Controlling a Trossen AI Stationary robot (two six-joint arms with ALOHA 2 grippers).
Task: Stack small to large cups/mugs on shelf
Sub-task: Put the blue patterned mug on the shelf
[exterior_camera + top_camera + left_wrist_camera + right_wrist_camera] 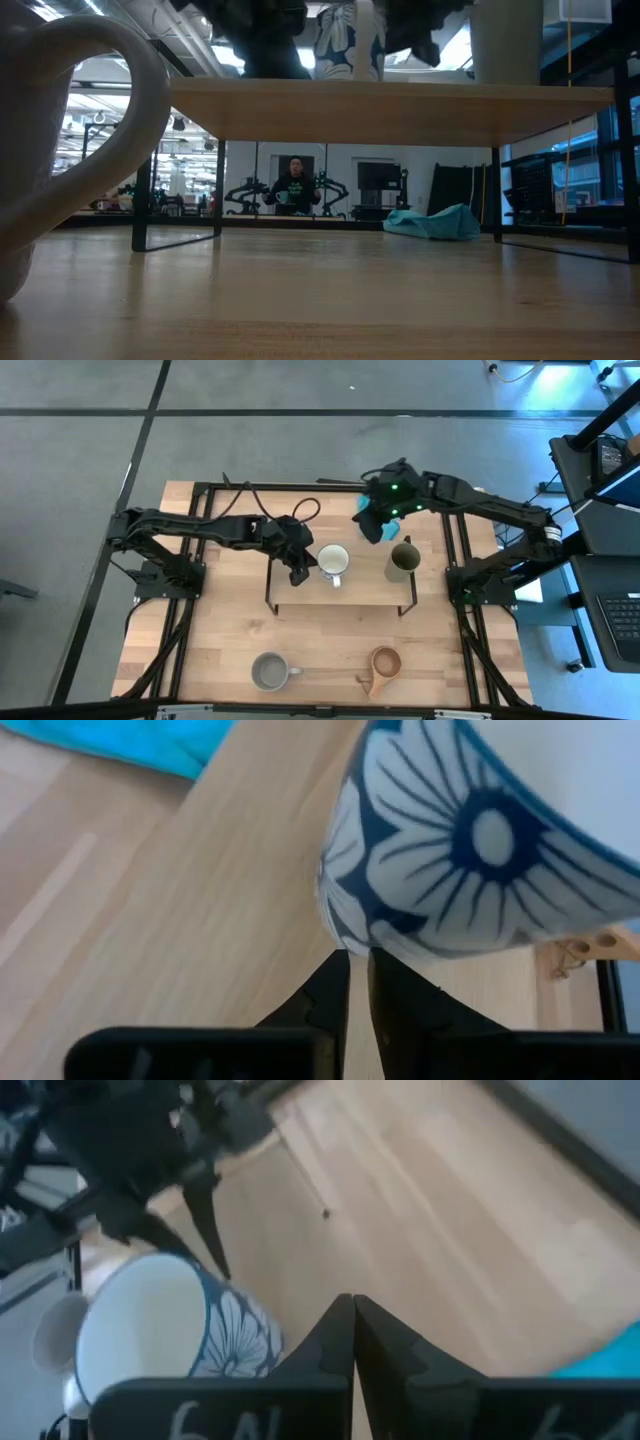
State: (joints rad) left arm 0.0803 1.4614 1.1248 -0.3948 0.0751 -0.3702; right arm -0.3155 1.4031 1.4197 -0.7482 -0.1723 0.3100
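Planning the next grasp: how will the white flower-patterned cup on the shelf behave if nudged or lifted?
The flower-patterned cup looks glazed, so probably stiff, slippery and breakable. It stands upright on the shelf; a low push should slide it, a high one may tip it.

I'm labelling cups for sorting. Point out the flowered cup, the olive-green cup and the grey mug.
flowered cup (pixel 333 560), high view, pale inside.
olive-green cup (pixel 402 561), high view, rim.
grey mug (pixel 268 671), high view, inside.

Wood, glazed ceramic, black metal and soft cloth.
The shelf (pixel 345 592) is smooth matt light wood on black wire legs; the white cup (pixel 333 561) is glossy, blue-flowered; the teal cloth (pixel 435 222) lies soft and rumpled.
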